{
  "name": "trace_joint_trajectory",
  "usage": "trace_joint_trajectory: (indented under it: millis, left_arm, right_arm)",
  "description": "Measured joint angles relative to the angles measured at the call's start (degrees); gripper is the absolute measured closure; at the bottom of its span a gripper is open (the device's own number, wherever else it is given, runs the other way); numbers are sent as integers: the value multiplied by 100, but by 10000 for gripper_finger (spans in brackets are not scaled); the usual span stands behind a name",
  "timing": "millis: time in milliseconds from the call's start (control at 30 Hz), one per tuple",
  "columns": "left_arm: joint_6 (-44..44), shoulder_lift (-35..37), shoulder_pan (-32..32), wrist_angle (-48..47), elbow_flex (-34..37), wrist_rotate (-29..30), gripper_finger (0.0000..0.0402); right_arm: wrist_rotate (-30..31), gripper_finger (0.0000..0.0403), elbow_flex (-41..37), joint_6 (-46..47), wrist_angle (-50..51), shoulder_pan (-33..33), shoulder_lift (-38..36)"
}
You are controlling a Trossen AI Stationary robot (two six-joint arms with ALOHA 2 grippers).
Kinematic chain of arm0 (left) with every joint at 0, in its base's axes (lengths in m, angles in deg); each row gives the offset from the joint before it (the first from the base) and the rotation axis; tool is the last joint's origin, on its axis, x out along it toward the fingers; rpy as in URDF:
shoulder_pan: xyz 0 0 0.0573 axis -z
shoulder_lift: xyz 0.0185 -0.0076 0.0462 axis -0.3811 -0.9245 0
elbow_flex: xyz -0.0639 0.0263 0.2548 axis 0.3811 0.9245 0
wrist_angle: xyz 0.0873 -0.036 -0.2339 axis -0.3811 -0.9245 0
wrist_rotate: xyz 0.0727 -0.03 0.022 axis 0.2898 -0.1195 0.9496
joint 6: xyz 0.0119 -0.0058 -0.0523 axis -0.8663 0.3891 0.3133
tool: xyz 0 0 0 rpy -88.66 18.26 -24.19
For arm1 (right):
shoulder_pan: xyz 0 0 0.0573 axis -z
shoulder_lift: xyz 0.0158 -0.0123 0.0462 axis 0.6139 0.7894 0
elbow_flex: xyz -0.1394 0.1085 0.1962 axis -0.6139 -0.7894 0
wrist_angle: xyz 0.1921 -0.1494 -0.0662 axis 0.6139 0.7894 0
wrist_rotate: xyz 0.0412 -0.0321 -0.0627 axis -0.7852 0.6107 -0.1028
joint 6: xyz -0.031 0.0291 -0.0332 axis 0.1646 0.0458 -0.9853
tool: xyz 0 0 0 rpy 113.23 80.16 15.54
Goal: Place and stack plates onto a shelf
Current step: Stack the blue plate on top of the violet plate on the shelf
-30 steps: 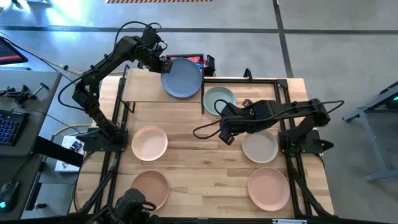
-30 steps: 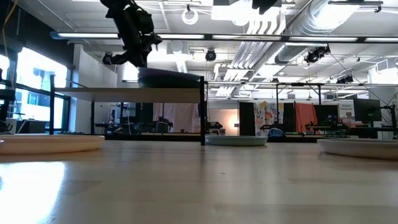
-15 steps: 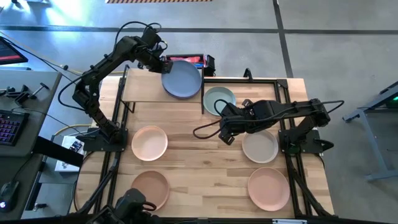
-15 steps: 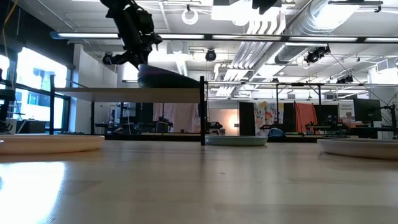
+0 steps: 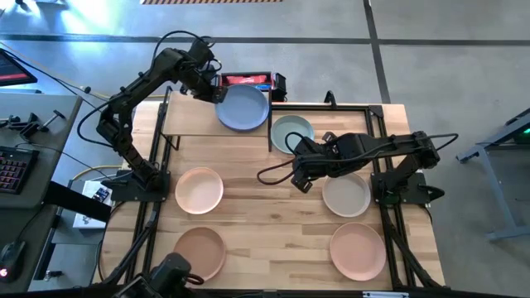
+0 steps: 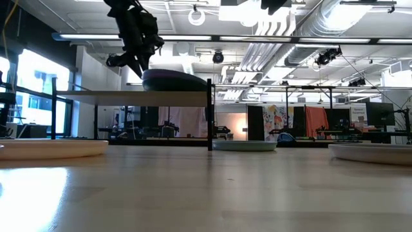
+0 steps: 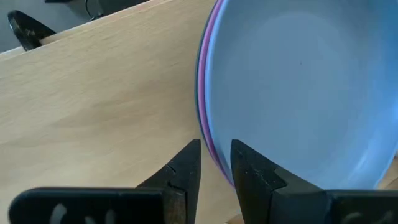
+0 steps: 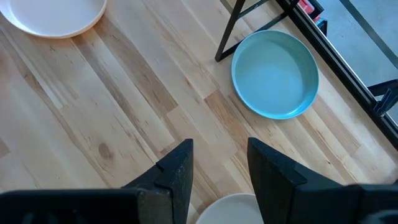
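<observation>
1. Overhead, the left gripper (image 5: 209, 83) sits at the left rim of the blue plate (image 5: 243, 107), which lies on the right end of the shelf (image 5: 192, 124), its far and right edges overhanging the board.
2. Only the left wrist view shows that this plate tops a stack: a purple plate (image 7: 209, 118) edge and a darker rim show under the blue plate (image 7: 298, 87), and the fingers (image 7: 186, 171) are slightly parted with the stack's rim just ahead of the gap, not clamped on it.
3. From table height, the stack (image 6: 175, 80) reads as a dark low mound resting flat on the shelf (image 6: 129, 97), beside its right post, with the left gripper (image 6: 136, 61) hanging just above its left edge.
4. Each plate is round and so has no long axis; every one lies flat with its hollow facing up.
5. Further out, the right gripper (image 5: 300, 175) waits over the tabletop (image 5: 265, 215) between the pale grey-green plate (image 5: 291, 132) and the beige plate (image 5: 346, 194).
6. Its wrist view shows the fingers (image 8: 177, 168) spread apart over bare wood, holding nothing, with the pale grey-green plate (image 8: 275, 73) ahead by the shelf's black leg.
7. Loose on the table in the high view are also a peach plate (image 5: 199, 189), a terracotta brown plate (image 5: 199, 252) and a salmon pink plate (image 5: 358, 251).
</observation>
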Motion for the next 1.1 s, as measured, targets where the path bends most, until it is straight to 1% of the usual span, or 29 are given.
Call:
trace_joint_trajectory:
  millis: [233,367,500,567,667,733,933,1100]
  left_arm:
    - [-211,12,-12,-231,-201,7,325]
    - [-241,12,-15,-541,-368,18,325]
    - [-372,7,17,-877,-378,81,325]
    - [-399,3,83,-865,-378,246,325]
    - [-302,3,158,-853,-378,700,325]
    - [-303,1,175,-851,-378,866,325]
    - [-231,-14,286,-819,-378,1028,326]
    - [-157,-163,432,-796,-376,1054,326]
  right_arm:
    - [0,274,0,4,0,-1,0]
    - [0,274,0,24,0,-1,0]
    - [0,274,0,132,0,-1,0]
    - [2,274,0,138,2,0,0]
    - [2,274,0,138,0,0,0]
    - [2,274,0,138,0,-1,0]
    - [25,274,0,138,0,-2,0]
    - [50,274,0,138,0,0,0]
